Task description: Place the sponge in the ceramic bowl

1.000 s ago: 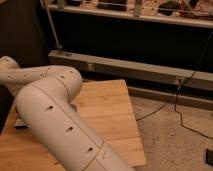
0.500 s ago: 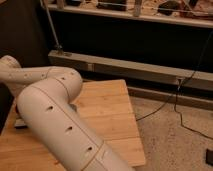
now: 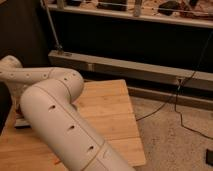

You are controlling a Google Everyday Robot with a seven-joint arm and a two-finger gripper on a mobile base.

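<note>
**Sponge to bowl: arm is blocking the work area**

I am looking down over the arm [image 3: 65, 125], which is filling the lower left of the camera view. It is rising from the bottom edge, bending at the elbow and doubling back to the left above the wooden table [image 3: 112, 112]. I am reading this fold as a way of bringing the wrist down at the table's left edge, since that is where the last link is pointing.

The gripper [image 3: 22, 122] is sitting low there, just under the forearm. Only a dark sliver of it is showing, and I cannot tell whether it is wide, narrow or holding anything.

I am finding part of the sponge at the table's left edge, under the wrist, but not the ceramic bowl. The stretch of wood that is showing is carrying no bowl, so I am taking it to be behind the arm or outside the view. I am therefore unable to say whether the sponge is lying in the bowl, in the gripper or on the wood. The pose is fitting a reach for the sponge as well as a release over the bowl.

A black cable [image 3: 160, 107] is trailing across the speckled floor [image 3: 170, 142] below a grey ledge [image 3: 140, 70]. It is lying well apart from the arm, so I am judging it no snag risk.
</note>
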